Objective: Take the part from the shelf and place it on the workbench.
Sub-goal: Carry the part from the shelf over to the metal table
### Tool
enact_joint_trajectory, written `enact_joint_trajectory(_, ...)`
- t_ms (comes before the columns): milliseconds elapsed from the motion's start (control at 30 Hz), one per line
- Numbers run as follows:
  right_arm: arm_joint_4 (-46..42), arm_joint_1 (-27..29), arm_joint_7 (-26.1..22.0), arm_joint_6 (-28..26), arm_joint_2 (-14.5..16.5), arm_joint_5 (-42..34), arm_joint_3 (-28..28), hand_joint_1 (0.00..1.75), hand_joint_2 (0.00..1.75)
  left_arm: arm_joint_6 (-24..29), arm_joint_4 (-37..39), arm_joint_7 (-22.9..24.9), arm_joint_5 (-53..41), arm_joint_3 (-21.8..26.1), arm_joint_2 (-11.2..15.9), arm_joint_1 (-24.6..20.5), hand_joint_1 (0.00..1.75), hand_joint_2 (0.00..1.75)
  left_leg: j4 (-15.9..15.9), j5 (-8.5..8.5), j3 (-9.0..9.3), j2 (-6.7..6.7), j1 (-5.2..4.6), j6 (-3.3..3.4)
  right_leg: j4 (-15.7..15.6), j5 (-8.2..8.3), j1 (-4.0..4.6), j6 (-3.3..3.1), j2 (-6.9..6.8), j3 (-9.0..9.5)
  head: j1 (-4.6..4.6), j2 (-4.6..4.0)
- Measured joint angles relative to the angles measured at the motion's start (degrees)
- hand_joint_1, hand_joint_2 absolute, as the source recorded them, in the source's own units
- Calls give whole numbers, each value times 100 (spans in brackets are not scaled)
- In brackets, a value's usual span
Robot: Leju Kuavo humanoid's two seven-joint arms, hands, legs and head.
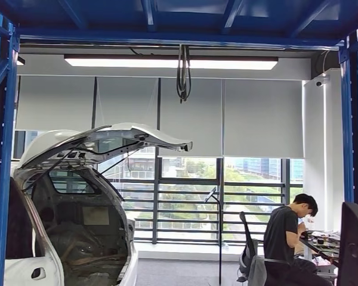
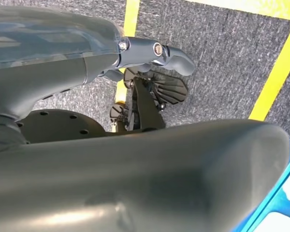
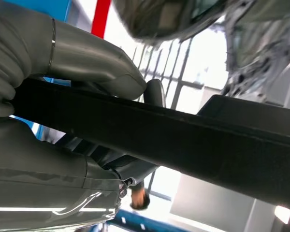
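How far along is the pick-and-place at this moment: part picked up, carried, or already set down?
Done: the pickup looks complete, as the right robot hand grips a long black part. In hand: the part is being held up in the air, with the head view facing a white car with its hatch raised and a seated person. Left: setting the part on the workbench. The left robot hand hangs over carpet.

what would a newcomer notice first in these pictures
Likely the white car at the lower left of the head view, its hatch raised, inside a blue steel frame. A person sits at a desk at the lower right. Close up, the right hand grips a long black bar.
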Motion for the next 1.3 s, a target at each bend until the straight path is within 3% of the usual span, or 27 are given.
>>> enact_joint_trajectory(167,3,238,-103,648,143,-841,-75,175,175,27,-4,23,24,32,39,11,0,175,-7,5,10,0,-20,65,-25,13,-30,60,0,14,0,0)
enact_joint_trajectory(233,26,310,-112,840,134,-1073,-74,175,175,36,-4,32,40,37,45,9,0,175,-79,63,35,16,10,110,114,-129,-33,85,4,-29,-1,0)
enact_joint_trajectory(333,101,390,-122,1039,91,-1299,-62,175,175,38,-4,52,42,39,57,10,0,175,-123,99,40,32,29,139,1050,-717,-59,119,5,-395,-1,0)
enact_joint_trajectory(367,135,415,-122,1114,57,-1385,-43,175,175,37,-4,64,41,40,58,15,0,175,-121,102,37,32,30,134,1379,-841,-73,137,5,-520,-1,0)
enact_joint_trajectory(400,174,436,-122,1193,9,-1481,-9,175,175,37,-4,74,39,40,60,21,0,175,-119,107,33,32,34,126,1548,-853,-88,157,4,-573,-1,0)
enact_joint_trajectory(433,210,451,-123,1260,-45,-1566,32,175,175,37,-4,82,36,40,61,28,0,175,-114,113,30,32,43,114,1495,-750,-104,176,3,-528,-2,0)
enact_joint_trajectory(467,240,458,-127,1313,-98,-1626,76,175,175,37,-4,86,32,40,61,32,0,175,-105,118,25,30,54,96,1220,-558,-122,197,1,-381,-2,0)
enact_joint_trajectory(533,282,451,-145,1379,-187,-1673,162,175,175,37,-4,97,14,40,65,35,0,175,-75,124,4,24,63,34,438,-205,-145,220,8,6,-2,0)
enact_joint_trajectory(600,319,435,-122,1466,-282,-1725,281,175,175,39,-4,118,-10,40,72,35,0,175,-56,153,-21,18,53,-56,51,-83,-134,176,39,171,-1,0)
enact_joint_trajectory(700,411,415,-5,1676,-550,-1945,552,175,175,50,-4,138,-35,40,77,52,0,175,-53,180,-53,14,66,-173,40,-31,-113,38,49,105,0,0)
enact_joint_trajectory(767,482,406,6,1774,-750,-2066,735,175,175,49,-4,142,-56,39,82,59,0,175,219,-119,-155,16,77,-215,27,40,-118,-75,17,34,0,0)
enact_joint_trajectory(867,572,402,-6,1911,-1006,-2143,948,175,175,29,-4,145,-70,38,86,58,0,175,1273,-836,-449,18,79,-231,34,146,-78,-170,-30,-121,0,0)
enact_joint_trajectory(900,600,402,-8,1974,-1098,-2154,1024,175,175,22,-4,144,-77,38,87,59,0,175,1499,-919,-467,19,78,-227,38,181,-63,-178,-41,-173,0,0)
enact_joint_trajectory(933,626,400,-16,2030,-1195,-2163,1112,175,175,15,-4,143,-83,38,89,60,0,175,1528,-893,-391,19,75,-216,45,212,-50,-180,-47,-221,0,0)
enact_joint_trajectory(967,650,395,-27,2074,-1292,-2171,1211,175,175,9,-4,140,-92,38,92,59,0,175,1318,-772,-200,19,69,-194,55,240,-42,-175,-48,-263,0,0)
enact_joint_trajectory(1033,679,382,-66,2107,-1448,-2189,1400,175,175,3,-4,131,-115,38,104,48,0,175,492,-504,355,18,41,-120,85,281,-25,-149,-46,-326,0,0)
enact_joint_trajectory(1100,690,366,-128,2093,-1551,-2204,1536,175,175,-3,-4,116,-137,37,116,33,0,175,-114,-417,707,17,9,-62,105,318,-12,-101,-48,-372,-1,0)
enact_joint_trajectory(1200,694,346,-275,1996,-1660,-2140,1651,175,175,-14,-4,101,-162,33,120,36,0,175,-252,-396,706,25,7,-19,114,371,-16,2,-49,-419,0,0)
enact_joint_trajectory(1233,694,342,-310,1965,-1694,-2110,1673,175,175,-16,-4,100,-168,32,122,39,0,175,-265,-364,688,32,20,10,173,313,-21,33,-44,-448,-1,0)
enact_joint_trajectory(1300,694,335,-332,1942,-1741,-2085,1697,175,175,-16,-4,97,-173,32,126,38,0,175,-285,-294,646,48,41,69,609,-14,-38,86,-35,-617,-2,0)
